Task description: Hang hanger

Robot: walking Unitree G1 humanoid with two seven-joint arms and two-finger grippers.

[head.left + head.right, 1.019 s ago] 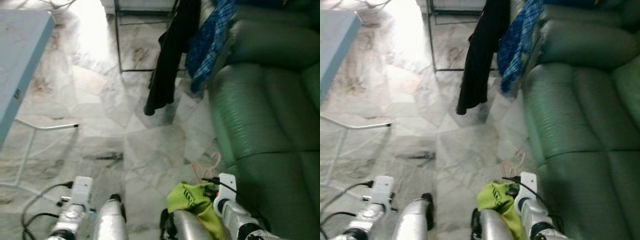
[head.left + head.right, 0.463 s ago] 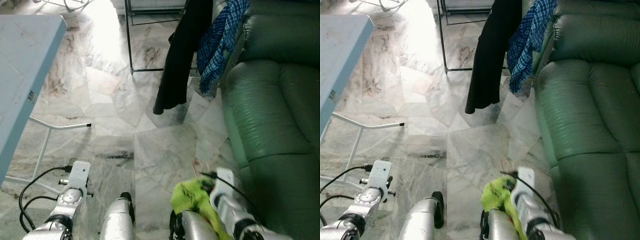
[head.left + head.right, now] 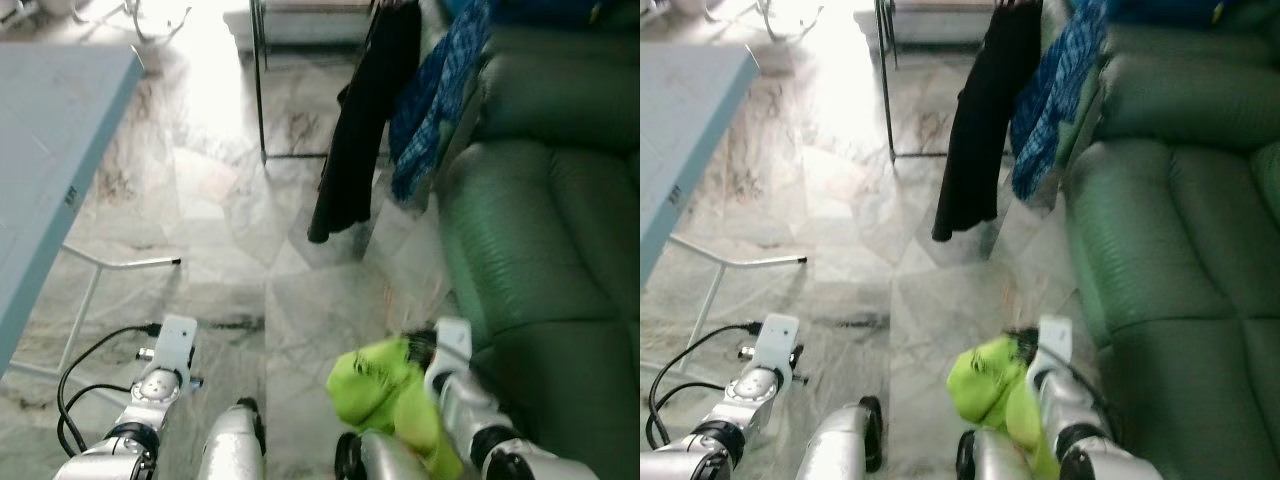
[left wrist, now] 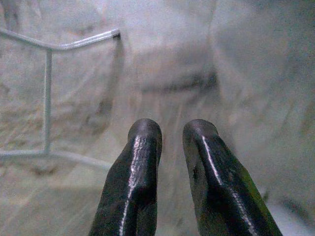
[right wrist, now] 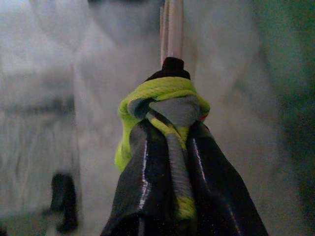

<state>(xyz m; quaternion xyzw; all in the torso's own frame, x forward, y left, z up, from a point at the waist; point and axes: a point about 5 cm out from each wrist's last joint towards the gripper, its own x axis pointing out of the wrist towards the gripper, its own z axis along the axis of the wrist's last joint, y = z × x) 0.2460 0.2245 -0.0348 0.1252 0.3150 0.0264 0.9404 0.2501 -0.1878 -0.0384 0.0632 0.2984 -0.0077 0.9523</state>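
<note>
Since a second ago the camera has swung a little, bringing more of the bench (image 3: 50, 150) into view, and the right claw (image 5: 170, 123) has lifted its load slightly. That claw is closed on a lime-green garment (image 3: 385, 395) wrapped about a hanger (image 5: 172, 29), whose pale neck juts out past the fingertips. It sits low beside the green sofa (image 3: 540, 230). The left claw (image 4: 170, 135) hangs idle over the marble floor (image 3: 290, 260), its fingers a narrow gap apart. I judge this the carrying step. Ahead, at the sofa's far end, a black garment (image 3: 360, 130) and a blue plaid one (image 3: 430, 95) hang by a rack (image 3: 260, 90); next the robot must walk there and raise the hanger.
</note>
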